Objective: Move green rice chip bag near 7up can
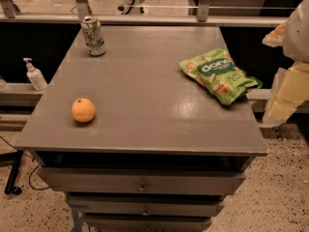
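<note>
My gripper [286, 96] hangs off the right side of the grey cabinet [145, 95], out past its right edge and above the floor, touching nothing. It shows only as pale yellow and white blocks at the edge of the view, and it is spread fully open.

The green chip bag [219, 75] lies flat on the top, on the right side and about midway back, with its dark logo patch facing up. Its right end reaches the right edge of the top, so it is the thing nearest to me. The 7up can [93, 35] stands upright at the back left corner, well apart from the bag, with bare grey top between the 2.

1 orange [83, 109] sits near the front left, apart from both. Below the top I count 3 drawers [142, 182], each standing slightly out. A white pump bottle [34, 75] stands on a ledge to the left (off the cabinet altogether).
</note>
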`<state>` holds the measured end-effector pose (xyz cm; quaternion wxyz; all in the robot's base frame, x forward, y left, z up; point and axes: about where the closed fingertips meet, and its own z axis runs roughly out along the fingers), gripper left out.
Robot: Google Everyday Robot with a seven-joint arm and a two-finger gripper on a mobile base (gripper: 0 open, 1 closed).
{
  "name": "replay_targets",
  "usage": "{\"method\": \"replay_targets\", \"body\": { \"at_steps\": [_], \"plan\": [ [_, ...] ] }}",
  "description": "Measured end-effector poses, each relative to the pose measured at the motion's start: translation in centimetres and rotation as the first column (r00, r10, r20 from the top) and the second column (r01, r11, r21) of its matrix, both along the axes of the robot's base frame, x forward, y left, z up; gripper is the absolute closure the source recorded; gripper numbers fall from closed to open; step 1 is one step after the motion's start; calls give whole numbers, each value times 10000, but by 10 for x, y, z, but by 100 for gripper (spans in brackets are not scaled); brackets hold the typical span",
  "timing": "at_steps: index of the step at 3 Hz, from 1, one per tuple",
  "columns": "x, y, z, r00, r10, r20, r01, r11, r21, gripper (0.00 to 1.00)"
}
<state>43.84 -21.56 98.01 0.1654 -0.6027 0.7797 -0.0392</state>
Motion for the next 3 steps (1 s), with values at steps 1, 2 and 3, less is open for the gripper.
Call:
{"method": "replay_targets", "body": {
  "at_steps": [1,2,3],
  "plan": [
    [0,0,0,10000,0,3,0,10000,0,0],
    [18,-3,-8,9983,-225,532,227,9997,-30,0],
    [64,-11,-28,9859,-1127,1233,1057,9925,620,0]
  ]
}}
